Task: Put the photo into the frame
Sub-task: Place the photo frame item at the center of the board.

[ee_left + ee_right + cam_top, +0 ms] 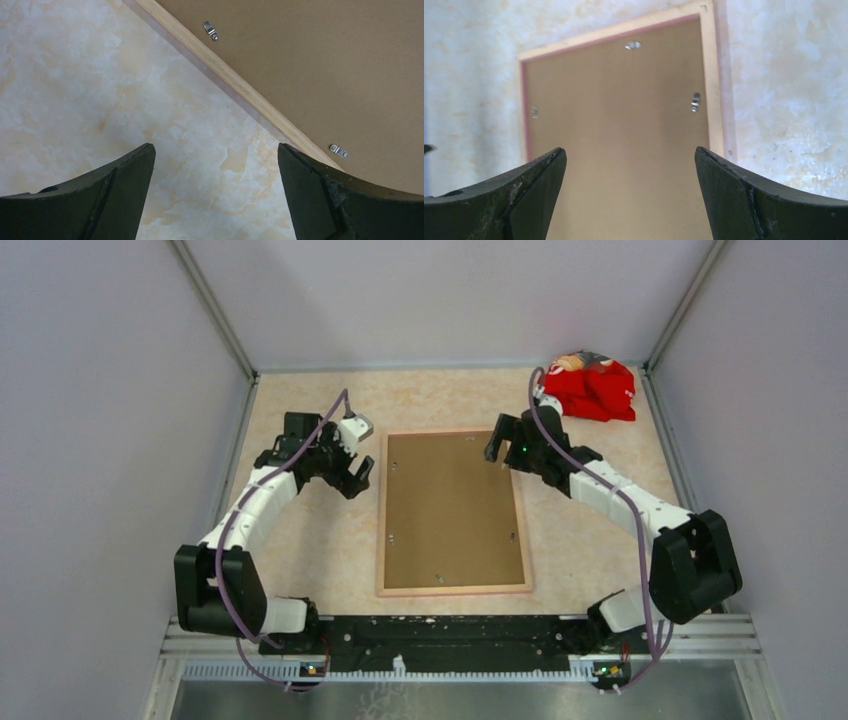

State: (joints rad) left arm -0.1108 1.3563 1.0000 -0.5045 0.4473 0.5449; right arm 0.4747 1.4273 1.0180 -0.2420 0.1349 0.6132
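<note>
Both open: left gripper (358, 472) beside frame (455, 590), right gripper (501, 446) above its far corner.

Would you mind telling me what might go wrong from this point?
The brown backing board fills the frame and the photo is not visible, so its seating cannot be checked.
The small metal clips may not be latched; lifting could drop the board.
The open left hand hangs over the frame's edge and could snag it.
</note>
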